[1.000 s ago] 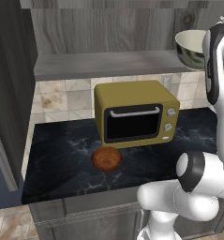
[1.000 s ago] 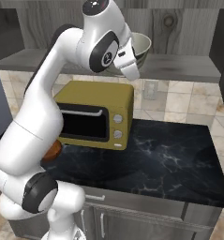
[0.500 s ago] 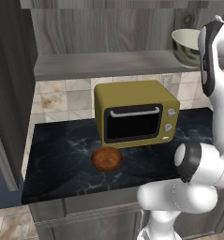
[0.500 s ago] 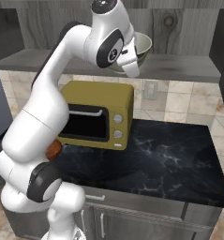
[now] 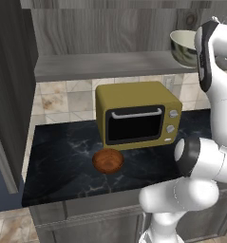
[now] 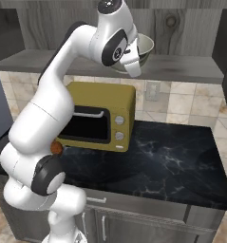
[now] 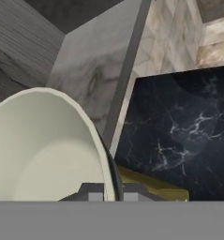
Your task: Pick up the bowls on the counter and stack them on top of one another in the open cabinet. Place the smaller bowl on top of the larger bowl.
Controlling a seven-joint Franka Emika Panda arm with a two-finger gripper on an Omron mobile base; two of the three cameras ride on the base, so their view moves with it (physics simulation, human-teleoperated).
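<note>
High at the open cabinet (image 5: pixel 110 64), the hand (image 7: pixel 106 190) pinches the larger bowl (image 6: pixel 142 50) by its rim; the smaller bowl (image 5: pixel 108 161) sits on the counter (image 5: pixel 62 156).

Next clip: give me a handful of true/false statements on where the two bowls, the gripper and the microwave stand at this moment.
1. The smaller bowl sits on the counter in front of the yellow microwave. True.
2. The larger bowl lies on the counter. False: it is held up at the level of the open cabinet's shelf.
3. The gripper is shut on the larger bowl's rim. True.
4. The microwave's door hangs open. False: it is closed.
5. The smaller bowl is already inside the larger bowl. False: they are apart.
</note>
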